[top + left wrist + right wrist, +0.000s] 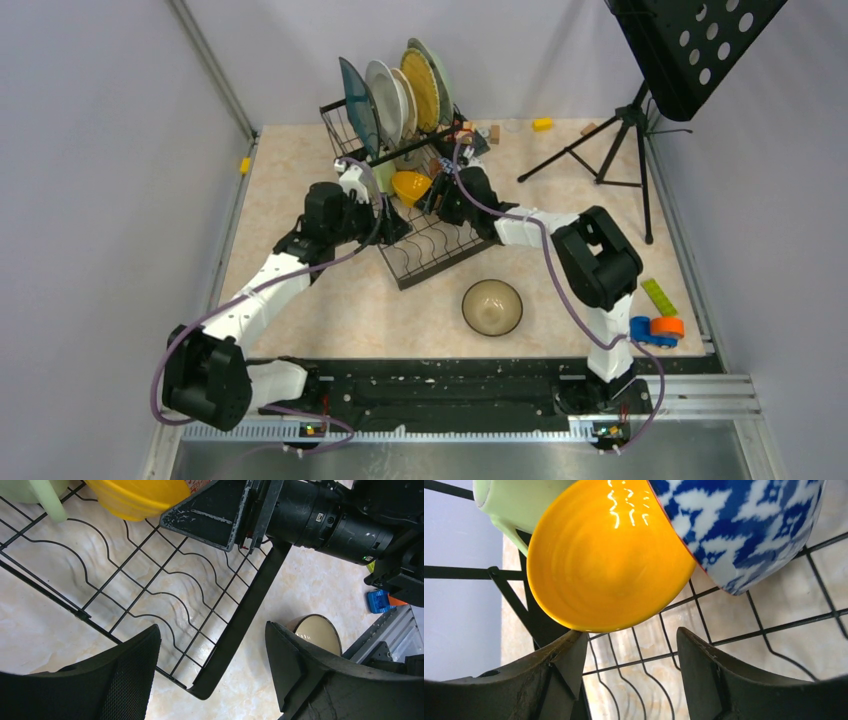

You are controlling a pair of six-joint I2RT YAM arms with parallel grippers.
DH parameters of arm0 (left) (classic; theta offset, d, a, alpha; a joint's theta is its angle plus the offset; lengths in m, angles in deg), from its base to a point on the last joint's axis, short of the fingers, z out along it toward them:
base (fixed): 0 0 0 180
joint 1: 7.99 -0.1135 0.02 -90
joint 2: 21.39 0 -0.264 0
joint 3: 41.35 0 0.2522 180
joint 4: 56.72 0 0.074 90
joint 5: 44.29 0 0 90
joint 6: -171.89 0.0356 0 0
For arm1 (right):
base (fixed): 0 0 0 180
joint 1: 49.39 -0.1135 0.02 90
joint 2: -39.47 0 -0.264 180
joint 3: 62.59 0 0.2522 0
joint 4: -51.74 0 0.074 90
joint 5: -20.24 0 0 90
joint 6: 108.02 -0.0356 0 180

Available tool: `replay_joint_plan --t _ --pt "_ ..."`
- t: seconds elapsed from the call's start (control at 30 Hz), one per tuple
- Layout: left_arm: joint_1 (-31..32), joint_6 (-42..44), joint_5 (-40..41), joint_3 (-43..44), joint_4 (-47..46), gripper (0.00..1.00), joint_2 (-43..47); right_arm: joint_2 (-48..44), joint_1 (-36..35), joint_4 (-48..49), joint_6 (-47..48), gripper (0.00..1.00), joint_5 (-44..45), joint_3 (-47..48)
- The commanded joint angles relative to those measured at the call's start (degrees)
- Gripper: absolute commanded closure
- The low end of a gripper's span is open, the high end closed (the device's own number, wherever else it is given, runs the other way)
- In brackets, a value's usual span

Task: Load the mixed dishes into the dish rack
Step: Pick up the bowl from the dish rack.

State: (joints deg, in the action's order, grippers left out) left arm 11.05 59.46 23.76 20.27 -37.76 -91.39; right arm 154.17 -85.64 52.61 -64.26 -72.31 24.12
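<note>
My left tool (210, 630) hangs with its jaws apart and empty over the near corner of the dish rack (425, 250), which stands toward the far edge of the bench (380, 320). My right tool (630, 635) is spread too, gripping nothing. It is just short of the yellow-orange bowl (604, 560), which leans in the rack between a light-green mug (509, 505) and a blue-patterned bowl (749, 525). Plates (400, 95) stand upright in the upper section. A brownish bowl (491, 307) sits near the bench's near edge.
</note>
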Motion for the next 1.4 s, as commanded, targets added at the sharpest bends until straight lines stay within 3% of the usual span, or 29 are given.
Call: replay_joint_plan --t 0.0,0.33,0.57,0.83,1.2,1.37 --pt "-0.3 0.4 0.5 0.2 -1.1 0.20 1.5 -2.7 0.2 7.3 -8.0 0.33 -2.7 -0.7" --pt "-0.3 0.7 1.1 0.0 -0.8 0.20 1.8 -3.9 0.2 12.6 -12.3 0.33 -3.6 -4.1" --pt "-0.3 0.5 0.8 0.4 -1.0 0.20 1.1 -2.9 0.2 1.7 -14.6 0.34 1.7 -0.1" --pt "-0.3 0.8 1.2 0.8 0.1 0.20 1.4 1.7 0.7 1.4 -15.1 0.50 2.8 3.5" --pt "-0.3 0.7 1.4 0.7 0.4 0.20 1.8 4.2 0.8 -2.3 -13.7 0.53 2.8 6.6" --pt "-0.3 0.9 1.3 0.9 0.4 0.20 1.6 6.3 1.0 -2.1 -12.8 0.66 0.3 9.3"
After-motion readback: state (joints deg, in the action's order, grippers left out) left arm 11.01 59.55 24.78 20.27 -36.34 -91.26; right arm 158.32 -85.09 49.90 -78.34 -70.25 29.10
